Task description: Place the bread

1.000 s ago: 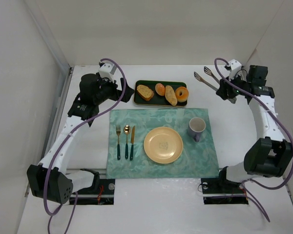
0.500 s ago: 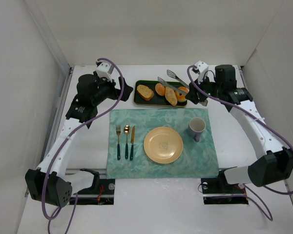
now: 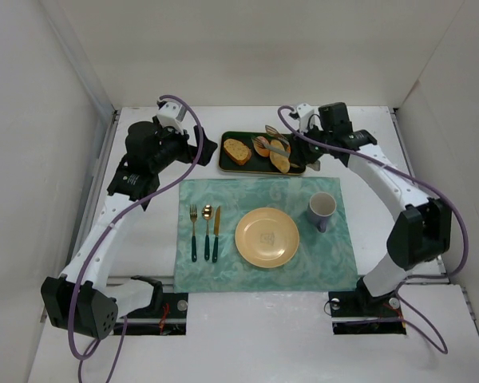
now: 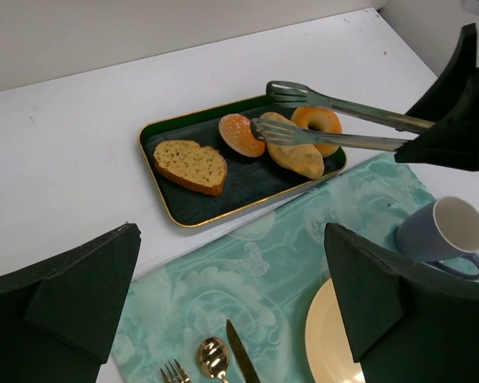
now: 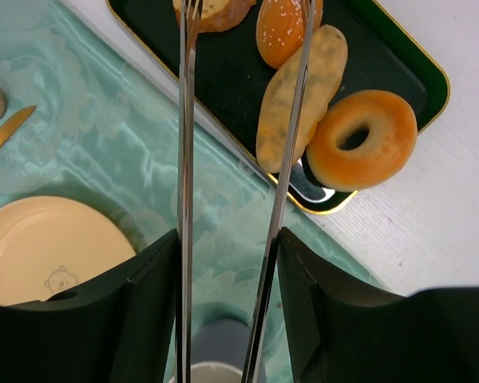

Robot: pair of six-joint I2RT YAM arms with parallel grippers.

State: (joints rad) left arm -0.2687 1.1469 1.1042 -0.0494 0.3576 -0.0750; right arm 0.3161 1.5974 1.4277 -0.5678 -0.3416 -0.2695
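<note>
The bread, a small round glossy orange-brown bun (image 3: 261, 146), lies on the dark green tray (image 3: 226, 166) between a toast slice (image 3: 237, 151) and a pale oval roll (image 3: 279, 157). A donut (image 3: 298, 152) lies at the tray's right end. My right gripper (image 3: 311, 155) is shut on metal tongs (image 3: 275, 141). The tongs are open and reach left over the tray. In the right wrist view the bun (image 5: 281, 30) sits between the two tong arms (image 5: 184, 120). My left gripper (image 3: 188, 148) is open and empty, left of the tray. In the left wrist view the bun (image 4: 241, 134) lies just left of the nearer tong tip.
A yellow plate (image 3: 267, 237) sits mid-placemat (image 3: 223, 191). A purple mug (image 3: 322, 209) stands to its right. A fork, spoon and knife (image 3: 205, 231) lie to its left. White walls close in the back and both sides.
My right arm swung left from the back right corner with the tongs, which now reach over the tray. The left arm barely moved.
</note>
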